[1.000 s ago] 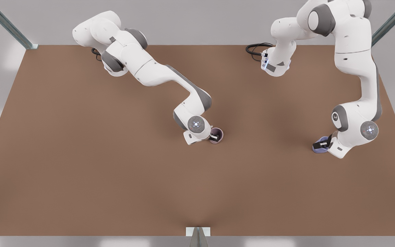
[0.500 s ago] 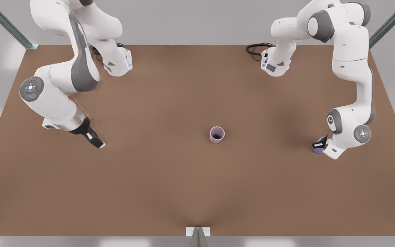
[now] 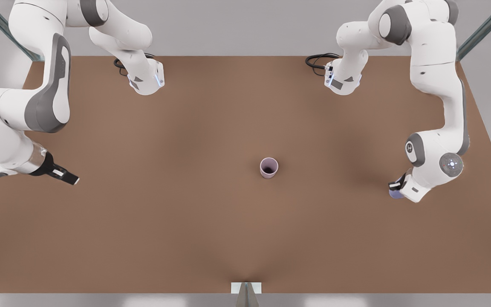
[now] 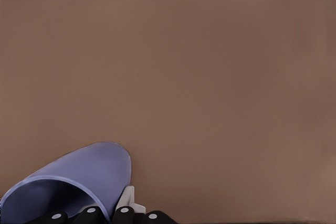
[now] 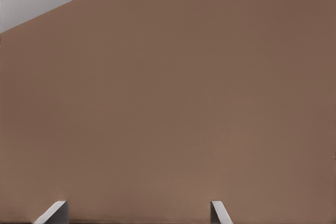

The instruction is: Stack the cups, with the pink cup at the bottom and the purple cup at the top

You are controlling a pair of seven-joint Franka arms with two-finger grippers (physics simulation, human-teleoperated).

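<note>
Since half a second ago, your right end effector (image 3: 67, 177) has swung farther toward the front view's left edge, well clear of the pink cup (image 3: 269, 167), which stands upright and alone near the middle of the surface (image 3: 186, 238). Its two fingertips (image 5: 52, 212) sit wide apart over bare brown board, so treat that arm as waiting.

Your left end effector (image 3: 396, 186) at the front view's right has the purple cup (image 4: 73, 182) clamped at the rim, one finger inside the wall and one outside; the cup has shifted slightly and looks tilted in the left wrist view.

Judge both cups as light, stiff and smooth-walled, so likely slippery. A rim pinch holds little area: move gently, keep the cup level, and lower it mouth-up into the pink one.
</note>
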